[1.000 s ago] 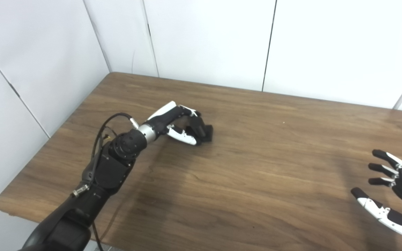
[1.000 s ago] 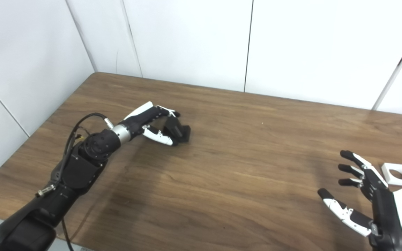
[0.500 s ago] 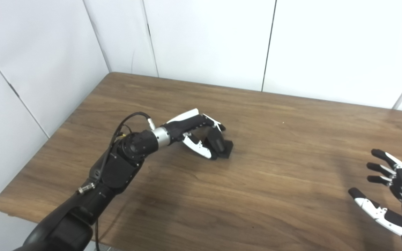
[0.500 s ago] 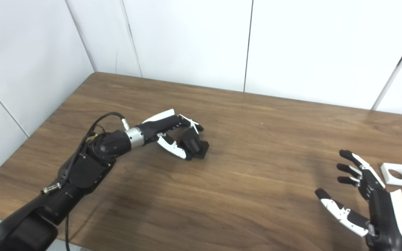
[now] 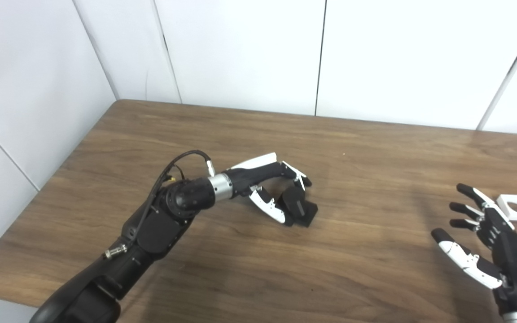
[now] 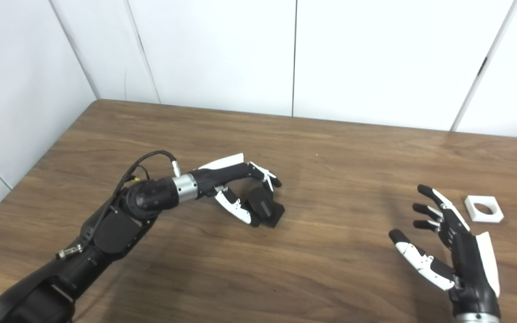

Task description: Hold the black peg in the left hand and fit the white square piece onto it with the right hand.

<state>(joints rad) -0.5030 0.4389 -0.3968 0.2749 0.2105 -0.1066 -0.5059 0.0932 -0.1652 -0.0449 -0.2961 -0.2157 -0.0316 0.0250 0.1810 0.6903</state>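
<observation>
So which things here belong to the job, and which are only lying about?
For the job:
- black peg, held in the left hand
- white square piece, flat on the table, untouched
- right hand, open, beside it

Lying about:
- nothing; only the wooden table and white wall panels

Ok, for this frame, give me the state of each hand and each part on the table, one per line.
left hand: fingers around the black peg, down at the table
black peg: gripped, its base at the tabletop
right hand: open, fingers spread, holding nothing
white square piece: lying flat on the table, hole up, untouched, beyond the right hand
</observation>
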